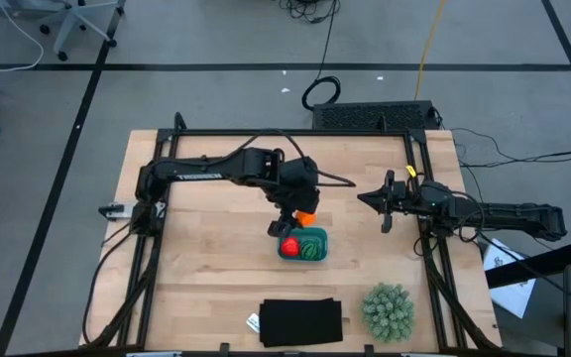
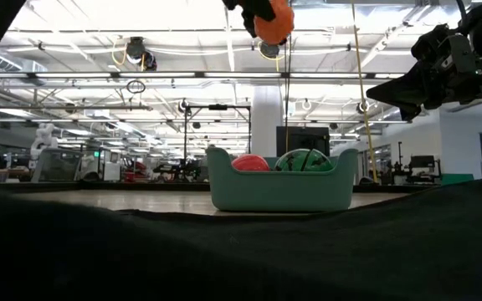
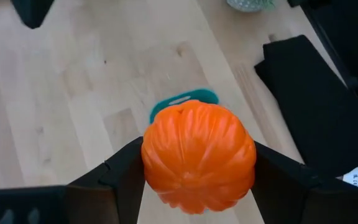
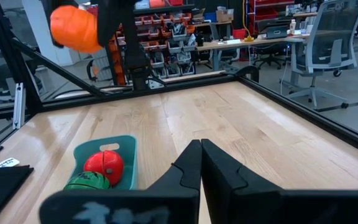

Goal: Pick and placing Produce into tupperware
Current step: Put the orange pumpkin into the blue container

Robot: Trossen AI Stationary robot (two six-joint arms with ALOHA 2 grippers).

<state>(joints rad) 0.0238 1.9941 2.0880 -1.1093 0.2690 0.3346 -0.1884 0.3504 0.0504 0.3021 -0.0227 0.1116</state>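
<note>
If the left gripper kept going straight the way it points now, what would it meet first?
Probably the teal container below: the left gripper, holding the orange fruit, points down at its edge, though depth is unclear.

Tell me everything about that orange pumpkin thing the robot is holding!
The orange toy pumpkin is round, with ribs running down its sides, and looks like shiny plastic. The left gripper pinches it between two dark fingers, one on each side. It hangs in the air, touching nothing else, above the teal tupperware, where a red fruit and a dark green one already sit.
</note>
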